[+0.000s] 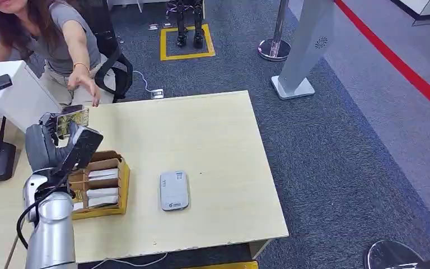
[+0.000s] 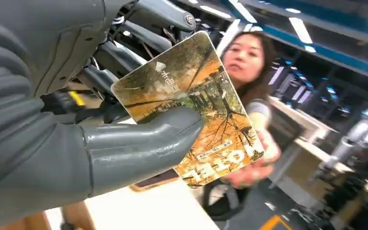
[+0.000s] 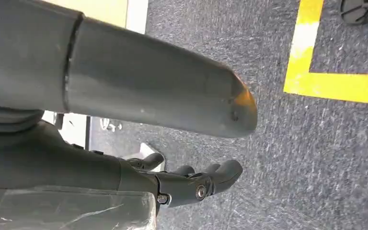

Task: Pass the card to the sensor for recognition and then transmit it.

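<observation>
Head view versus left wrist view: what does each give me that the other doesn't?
Head view alone: the grey card reader flat on the table, apart from the wooden card box, and how far the card is from it. Left wrist view alone: the card's printed face and the thumb pressed across it. Both: the left hand holding the card, and the person's hand reaching toward it.

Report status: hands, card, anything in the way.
Left hand holds the card, raised over the table's far left. Right hand hangs over carpet, holding nothing. Person's hand reaches toward the card; reader unobstructed.
</observation>
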`<state>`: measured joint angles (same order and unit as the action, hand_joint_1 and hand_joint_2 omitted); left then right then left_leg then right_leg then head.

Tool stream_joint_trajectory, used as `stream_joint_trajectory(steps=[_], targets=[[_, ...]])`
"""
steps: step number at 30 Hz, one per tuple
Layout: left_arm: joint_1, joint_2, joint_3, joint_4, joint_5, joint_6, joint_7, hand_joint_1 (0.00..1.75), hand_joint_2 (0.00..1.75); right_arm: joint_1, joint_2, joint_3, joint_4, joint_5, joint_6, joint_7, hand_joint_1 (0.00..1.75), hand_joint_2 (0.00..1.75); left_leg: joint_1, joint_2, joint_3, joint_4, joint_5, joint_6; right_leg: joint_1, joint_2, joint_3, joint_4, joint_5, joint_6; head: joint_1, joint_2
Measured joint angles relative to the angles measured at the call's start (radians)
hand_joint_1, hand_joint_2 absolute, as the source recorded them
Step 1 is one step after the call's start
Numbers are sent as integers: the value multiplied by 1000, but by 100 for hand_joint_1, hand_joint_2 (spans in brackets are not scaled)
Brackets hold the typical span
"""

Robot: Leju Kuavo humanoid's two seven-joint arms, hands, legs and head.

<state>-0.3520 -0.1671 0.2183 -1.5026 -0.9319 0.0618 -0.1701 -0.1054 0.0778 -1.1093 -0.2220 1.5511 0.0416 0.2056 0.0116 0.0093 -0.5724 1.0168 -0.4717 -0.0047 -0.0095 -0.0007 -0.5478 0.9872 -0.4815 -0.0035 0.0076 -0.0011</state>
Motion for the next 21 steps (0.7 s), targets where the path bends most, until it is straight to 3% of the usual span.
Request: stream_joint_trajectory(steps=[9, 16, 17, 18, 19, 21], targets=[[-6, -21, 128, 45, 86, -41, -32, 175, 175, -1, 0, 0, 0, 7, 0, 0, 0, 0, 0, -1, 0, 0, 0, 0, 0, -1, 0, 0, 0, 0, 0, 0], [-12, -30, 146, 64, 69, -44, -40, 175, 175, -4, 0, 0, 0, 5, 0, 0, 0, 0, 0, -1, 0, 0, 0, 0, 0, -1, 0, 0, 0, 0, 0, 0], [-13, -31, 148, 65, 69, -44, -40, 168, 175, -4, 0, 0, 0, 5, 0, 0, 0, 0, 0, -1, 0, 0, 0, 0, 0, -1, 0, 0, 0, 0, 0, 0], [-13, -32, 150, 65, 69, -44, -40, 134, 175, -4, 0, 0, 0, 3, 0, 1, 0, 0, 0, -1, 0, 0, 0, 0, 0, -1, 0, 0, 0, 0, 0, 0], [-13, -32, 151, 65, 69, -43, -40, 58, 175, -4, 0, 0, 0, 2, 0, 1, 0, 0, 0, -1, 0, 0, 0, 0, 0, -1, 0, 0, 0, 0, 0, 0], [-13, -33, 153, 65, 71, -43, -40, 58, 175, -5, 0, 0, 0, 2, 0, 1, 0, 0, 0, -1, 0, 0, 0, 0, 0, -1, 0, 0, 0, 0, 0, 0]])
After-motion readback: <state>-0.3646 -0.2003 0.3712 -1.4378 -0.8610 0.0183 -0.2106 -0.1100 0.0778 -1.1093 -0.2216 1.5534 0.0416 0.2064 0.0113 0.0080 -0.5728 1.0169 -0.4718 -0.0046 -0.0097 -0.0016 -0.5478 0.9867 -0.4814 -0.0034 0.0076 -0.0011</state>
